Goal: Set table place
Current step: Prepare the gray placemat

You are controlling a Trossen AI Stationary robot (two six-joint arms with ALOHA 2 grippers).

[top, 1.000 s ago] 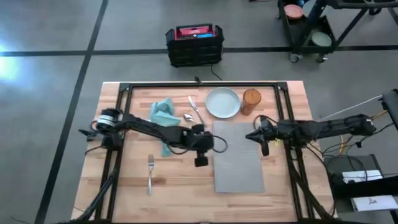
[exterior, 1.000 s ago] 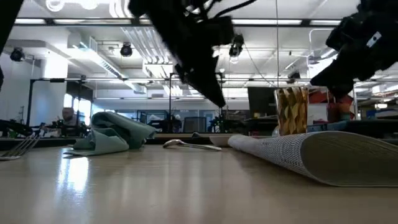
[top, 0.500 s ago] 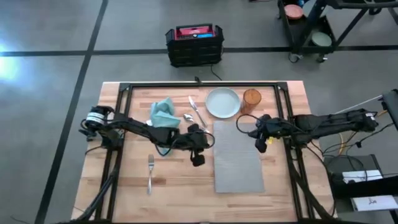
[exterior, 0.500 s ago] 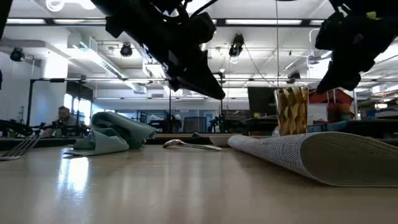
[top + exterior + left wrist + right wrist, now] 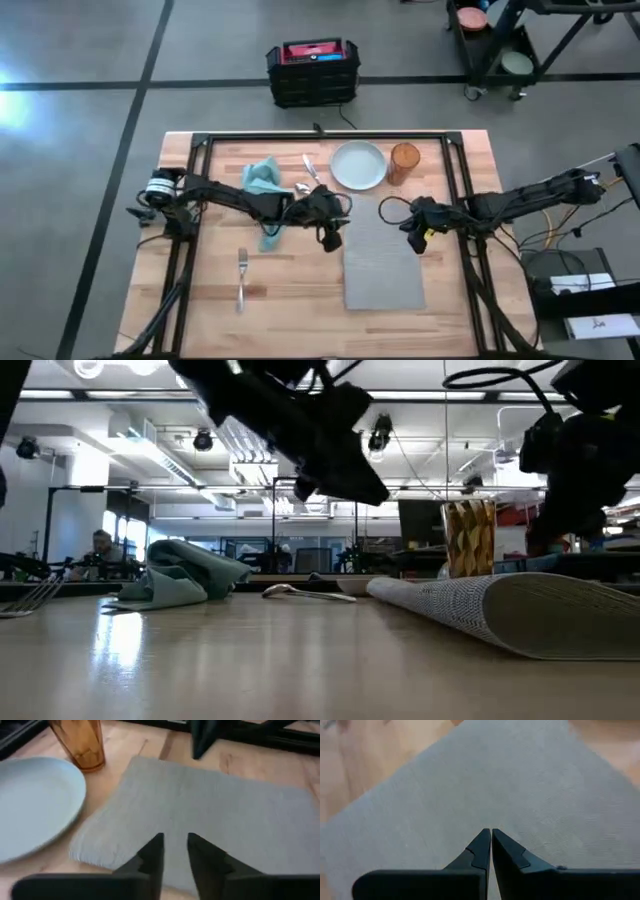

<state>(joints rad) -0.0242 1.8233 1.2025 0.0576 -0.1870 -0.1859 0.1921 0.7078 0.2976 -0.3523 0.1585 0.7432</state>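
Placemat check. The grey rectangular woven placemat (image 5: 383, 252) lies, its near end curled up, on the light wooden butcher-block tabletop (image 5: 210, 290), long axis running from the far edge toward the near edge, right of centre. Nothing rests on it yet.

Your left gripper (image 5: 331, 238) hovers just beside the mat's left edge near its far corner; in the left wrist view its fingers (image 5: 152, 855) are slightly spread, a narrow gap between them, pinching nothing. Your right gripper (image 5: 413, 240) hangs over the mat's right edge; in the right wrist view its fingers (image 5: 481, 851) are pressed together, empty, with mat weave filling the view beyond.

Remaining items all sit beyond or left of the mat:
- pale round plate (image 5: 358, 164), just past the mat's far edge
- amber ribbed glass (image 5: 404, 160), beside the plate, on the right arm's side
- silver knife (image 5: 315, 175) and silver spoon (image 5: 300, 187), left of the plate
- crumpled teal cloth napkin (image 5: 263, 190), under the left arm
- silver fork (image 5: 241, 277), well apart, near the front left

Judgement: the plate lies beyond the mat's far edge, sideways between the two grippers; left is marginally nearer.
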